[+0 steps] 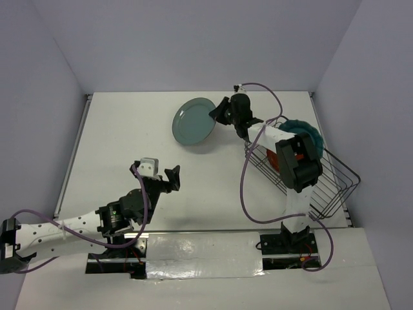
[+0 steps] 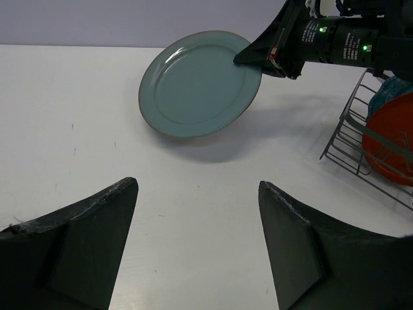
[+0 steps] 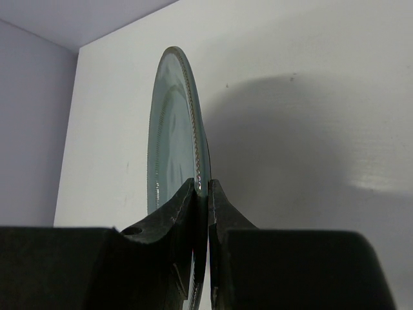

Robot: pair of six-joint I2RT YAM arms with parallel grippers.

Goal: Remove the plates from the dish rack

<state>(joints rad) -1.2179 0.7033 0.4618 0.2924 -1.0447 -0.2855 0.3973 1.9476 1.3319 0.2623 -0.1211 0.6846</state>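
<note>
Top external: my right end effector point(image 1: 221, 111) pinches the grey-green plate point(image 1: 193, 121) by its rim, tilted over the tabletop point(image 1: 122, 142), clear of the dish rack point(image 1: 332, 184). The teal plate point(image 1: 311, 132) and red-orange plate point(image 1: 295, 154) sit racked, not yet unloaded. My left end effector point(image 1: 173, 174) is spread wide, holding nothing. I see bare tabletop left of the plate; the back wall is near.

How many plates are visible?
3: a grey-green plate gripped at its rim by the right tool, plus a teal plate and a red-orange plate in the dish rack; more may be hidden.
</note>
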